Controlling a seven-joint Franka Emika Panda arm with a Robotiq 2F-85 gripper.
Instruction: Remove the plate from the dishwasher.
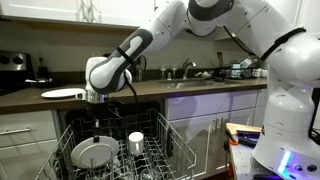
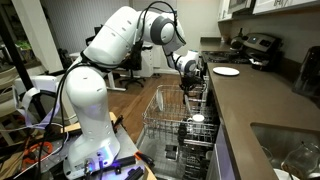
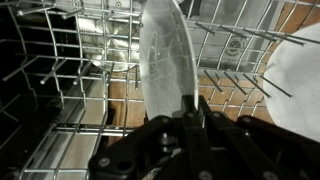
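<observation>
The greyish-white plate stands on edge between the tines of the dishwasher's pulled-out silver-grey wire rack. The rack also shows in an exterior view. In the wrist view the plate is seen edge-on above the rack wires. My gripper comes down from above, and its two fingers are pinched on the plate's upper rim. It also shows in both exterior views. A white cup sits in the rack beside the plate.
A flat, brighter white plate lies on the dark countertop above the dishwasher. A sink with clutter lies further along the counter. White cabinets flank the dishwasher. The robot base stands beside the rack.
</observation>
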